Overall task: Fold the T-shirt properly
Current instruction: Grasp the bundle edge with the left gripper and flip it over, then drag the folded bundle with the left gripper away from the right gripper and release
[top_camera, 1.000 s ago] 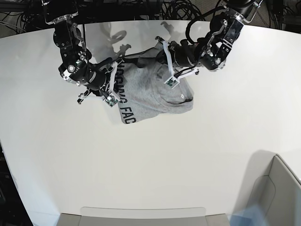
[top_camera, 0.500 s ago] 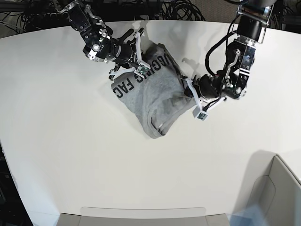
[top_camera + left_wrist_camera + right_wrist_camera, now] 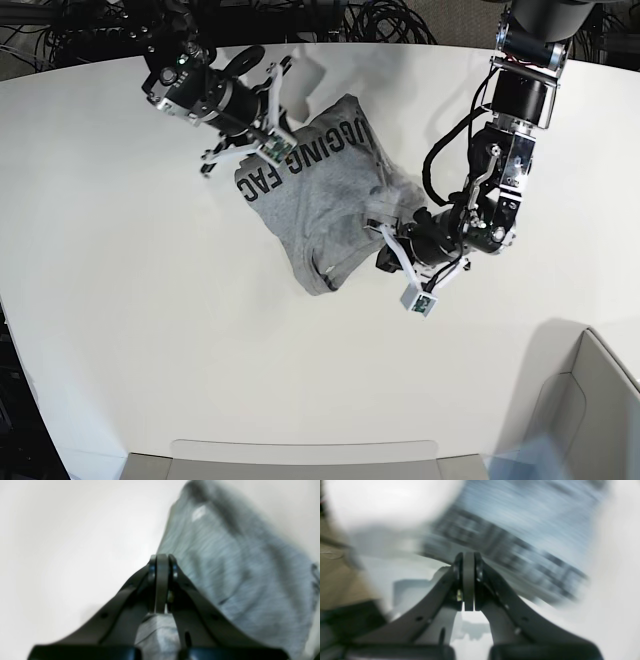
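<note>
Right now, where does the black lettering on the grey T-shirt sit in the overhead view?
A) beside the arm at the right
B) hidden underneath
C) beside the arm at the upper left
C: the black lettering runs along the T-shirt edge next to the right gripper, at the upper left.

A broad white table [image 3: 150, 330] with a curved far edge carries the load. A grey T-shirt [image 3: 320, 205] lies bunched on its far middle, black capital lettering facing up along one side. A pale bin [image 3: 590, 410] sits at the near corner.
</note>
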You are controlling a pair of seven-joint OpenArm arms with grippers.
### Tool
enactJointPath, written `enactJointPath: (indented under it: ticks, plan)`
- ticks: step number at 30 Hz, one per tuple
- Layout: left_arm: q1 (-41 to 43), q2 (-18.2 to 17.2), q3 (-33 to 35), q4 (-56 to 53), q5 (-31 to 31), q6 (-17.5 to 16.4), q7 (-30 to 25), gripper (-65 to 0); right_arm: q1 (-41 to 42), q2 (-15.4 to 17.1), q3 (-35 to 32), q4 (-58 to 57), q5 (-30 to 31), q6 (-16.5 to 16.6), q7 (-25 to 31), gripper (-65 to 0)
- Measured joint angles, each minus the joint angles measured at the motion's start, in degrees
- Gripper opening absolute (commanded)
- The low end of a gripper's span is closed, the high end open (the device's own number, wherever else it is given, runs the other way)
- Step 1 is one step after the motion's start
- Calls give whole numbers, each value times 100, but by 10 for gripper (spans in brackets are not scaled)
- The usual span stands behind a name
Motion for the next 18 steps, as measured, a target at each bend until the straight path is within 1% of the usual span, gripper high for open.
enactJointPath:
  ticks: [2, 4, 6, 8, 11, 15, 17, 18]
  plan:
    - [44, 2, 0, 490, -35, -31, -15, -650, -2, -9, 507, -7, 31, -2, -4, -650]
    - [297, 7, -20, 1023, -33, -22, -160, -650, -9, -118, 933, -7, 9, -4, -7, -650]
    - [638, 13, -24, 1388, -55, -96, -94, -650, -2, -212, 1318, -9, 87, -4, 13, -650]
    - [933, 0, 13, 1620, -13, -66, 81, -650, 28, -221, 1569, -103, 72, -2, 52, -650]
    - [1397, -20, 59, 2094, -9, -55, 24, -650, 127, -162, 1709, -511, 13, -2, -33, -650]
    - [1871, -76, 345, 2557, -39, -87, 9, -650, 350, -225, 1851, -942, 24, -2, 11, -650]
    - [1930, -192, 675, 2538, -13, -72, 136, -650, 433, -221, 1829, -1137, 87, -2, 13, -650]
    - [1910, -251, 903, 2500, -13, -79, 323, -650, 455, -223, 1829, -1204, 74, -2, 13, -650]
